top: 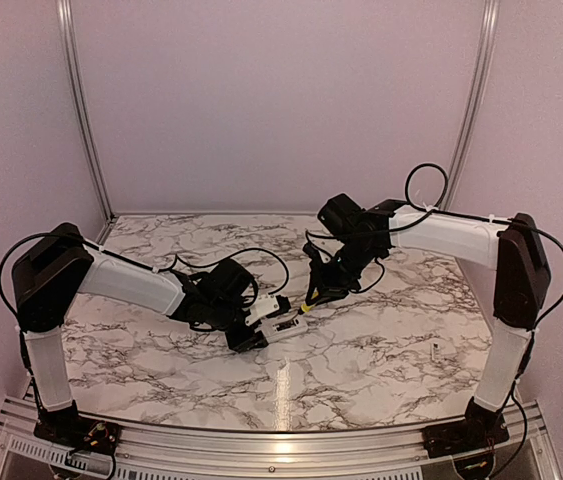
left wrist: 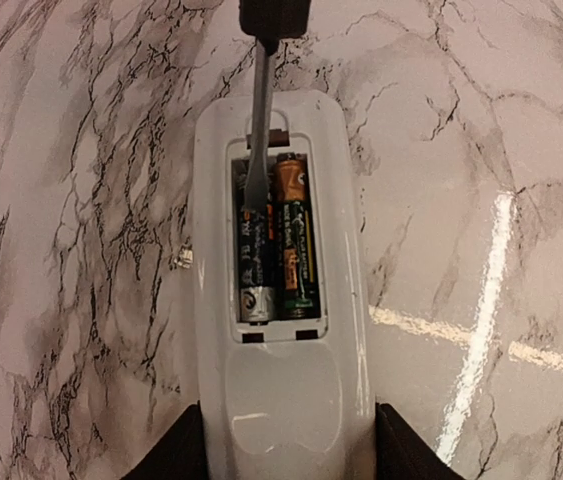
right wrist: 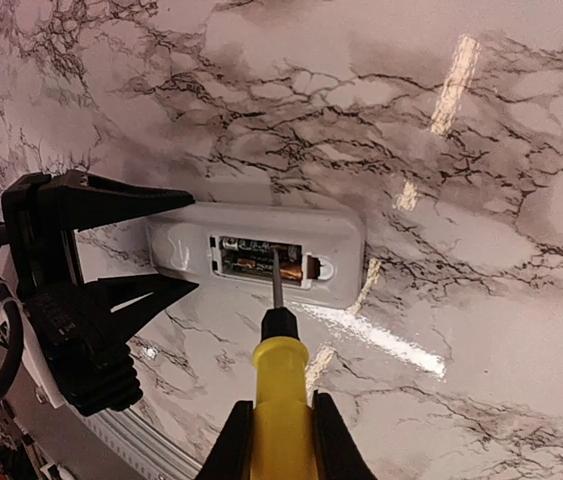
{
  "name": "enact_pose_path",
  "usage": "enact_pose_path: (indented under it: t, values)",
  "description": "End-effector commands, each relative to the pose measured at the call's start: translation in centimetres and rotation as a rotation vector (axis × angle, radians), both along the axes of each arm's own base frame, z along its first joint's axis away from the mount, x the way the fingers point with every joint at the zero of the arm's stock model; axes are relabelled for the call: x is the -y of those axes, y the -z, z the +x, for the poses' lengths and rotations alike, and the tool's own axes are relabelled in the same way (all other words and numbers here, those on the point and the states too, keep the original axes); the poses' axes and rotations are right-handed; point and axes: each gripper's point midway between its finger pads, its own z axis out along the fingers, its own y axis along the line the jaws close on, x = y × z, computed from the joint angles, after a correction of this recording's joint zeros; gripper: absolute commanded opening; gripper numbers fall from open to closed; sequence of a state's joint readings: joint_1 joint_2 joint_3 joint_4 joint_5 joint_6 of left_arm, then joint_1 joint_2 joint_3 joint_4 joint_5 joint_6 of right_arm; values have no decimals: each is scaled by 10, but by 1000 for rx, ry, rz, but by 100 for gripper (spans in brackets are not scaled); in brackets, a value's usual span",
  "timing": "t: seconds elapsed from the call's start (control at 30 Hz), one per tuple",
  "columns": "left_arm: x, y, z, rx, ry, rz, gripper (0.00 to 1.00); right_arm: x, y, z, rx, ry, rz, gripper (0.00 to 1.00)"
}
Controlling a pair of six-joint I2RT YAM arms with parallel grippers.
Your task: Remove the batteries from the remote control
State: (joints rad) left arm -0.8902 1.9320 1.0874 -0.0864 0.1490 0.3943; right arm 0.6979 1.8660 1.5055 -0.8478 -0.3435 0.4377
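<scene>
The white remote control (left wrist: 283, 400) lies back side up on the marble table, its battery bay open. Two dark batteries (left wrist: 273, 250) sit side by side in the bay. My left gripper (left wrist: 286, 455) is shut on the remote's near end, one finger on each side. My right gripper (right wrist: 281, 440) is shut on a yellow-handled screwdriver (right wrist: 281, 385). The screwdriver's metal tip (left wrist: 253, 195) rests in the bay on the left battery. In the top view the remote (top: 281, 328) lies at table centre between the left gripper (top: 251, 332) and the right gripper (top: 326, 285).
A tiny pale glint of light lies on the table just left of the remote. A small pale speck (top: 433, 350) lies to the right. An aluminium rail (top: 261, 455) runs along the near edge. Walls enclose the back and sides.
</scene>
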Motion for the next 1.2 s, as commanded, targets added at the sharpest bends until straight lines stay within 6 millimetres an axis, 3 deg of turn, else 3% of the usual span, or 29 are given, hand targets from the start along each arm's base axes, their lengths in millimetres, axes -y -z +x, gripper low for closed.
enact_pose_path:
  t: [0.0,0.4,1.17]
  values:
    - [3,2,0,18,17,6,0,11,-4,1,29,27,-59,0]
    - [1,4,-3,24,30,11,0,12,-22,8,64,42,-66,0]
    - [-1,5,-4,26,43,16,0,-4,3,0,-19,-4,-18,0]
